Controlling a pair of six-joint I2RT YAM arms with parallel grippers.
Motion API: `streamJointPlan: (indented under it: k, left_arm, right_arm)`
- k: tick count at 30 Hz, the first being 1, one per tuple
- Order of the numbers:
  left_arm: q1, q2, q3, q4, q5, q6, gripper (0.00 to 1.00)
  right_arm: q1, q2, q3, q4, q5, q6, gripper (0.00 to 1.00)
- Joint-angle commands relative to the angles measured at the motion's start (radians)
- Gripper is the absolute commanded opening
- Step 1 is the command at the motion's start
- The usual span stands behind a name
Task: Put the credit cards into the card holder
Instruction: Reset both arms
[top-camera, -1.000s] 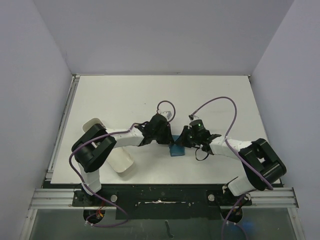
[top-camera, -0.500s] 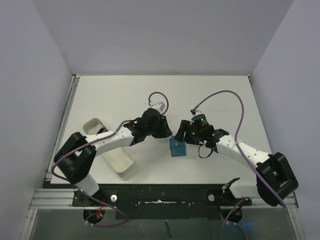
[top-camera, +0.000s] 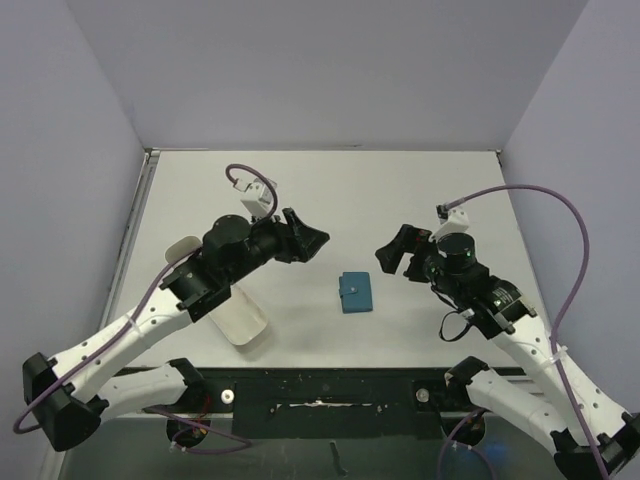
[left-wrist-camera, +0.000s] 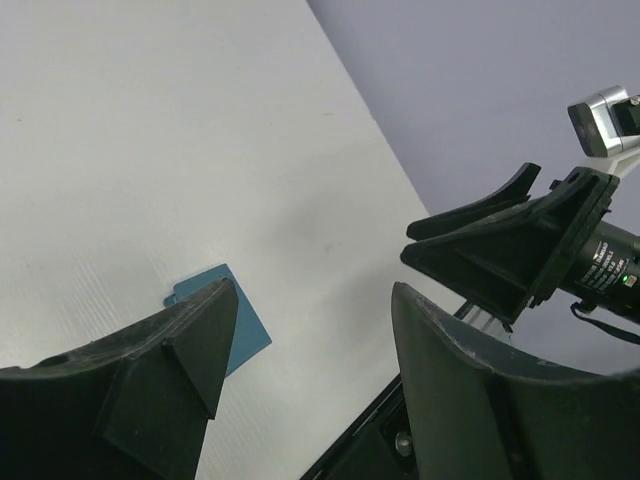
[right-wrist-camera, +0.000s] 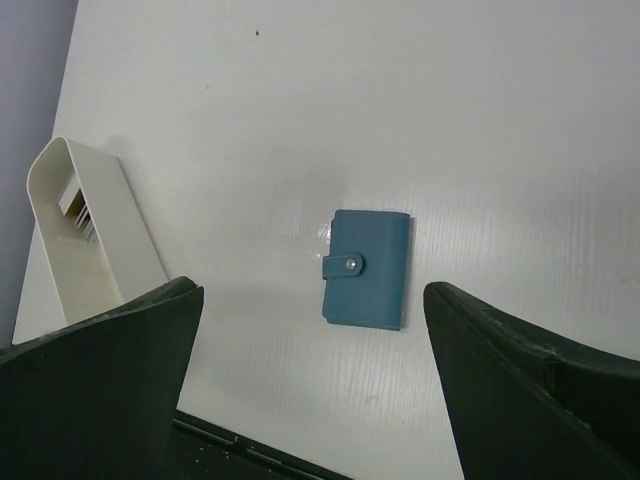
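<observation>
Overhead and wrist views of the two-arm rig at the white worktop (top-camera: 420, 190). We see the card holder (top-camera: 354, 292), a small teal wallet, lying flat and closed near the middle of the worktop, toward its near edge. Its strap tab is folded across the front, and the pale snap stud (right-wrist-camera: 351, 263) shows on the tab.

The left pincer (top-camera: 305, 238) hangs above the worktop to the left of and slightly beyond the wallet, its fingers spread and nothing between them. The right pincer (top-camera: 392, 255) hangs to the right of the wallet, its fingers spread wide and likewise bare. We note that the two pincers point toward each other across the wallet and that neither touches it.

A long white oblong tray (right-wrist-camera: 95, 235) lies at the left, partly under the left arm in the overhead view. In the right wrist view we make out thin pale cards (right-wrist-camera: 78, 205) standing on edge in the tray's far end. They are too small for us to count.
</observation>
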Motion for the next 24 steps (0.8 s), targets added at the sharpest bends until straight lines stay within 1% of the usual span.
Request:
streamJointPlan:
  k: [1, 4, 7, 11, 15, 24]
  left_arm:
    - [0.005, -0.146, -0.037, -0.029, -0.034, 0.028, 0.63]
    - [0.005, -0.230, -0.066, -0.054, -0.053, 0.024, 0.65]
    - [0.005, -0.277, -0.106, -0.064, -0.045, 0.023, 0.66]
    - [0.005, -0.317, -0.182, -0.015, -0.018, 0.013, 0.69]
    - [0.005, -0.319, -0.228, 0.038, -0.016, -0.004, 0.71]
    - [0.005, -0.283, -0.239, 0.063, -0.003, -0.016, 0.72]
  right_arm:
    - [0.005, -0.074, 0.074, -0.115, 0.110, -0.040, 0.98]
    - [0.005, -0.124, 0.074, -0.116, 0.118, -0.041, 0.98]
    - [0.003, -0.167, 0.047, -0.094, 0.130, -0.020, 0.98]
    - [0.005, -0.200, 0.013, -0.073, 0.151, 0.027, 0.97]
    - [0.005, -0.208, -0.005, -0.040, 0.141, 0.016, 0.98]
    - [0.005, -0.202, -0.001, -0.054, 0.148, 0.021, 0.97]
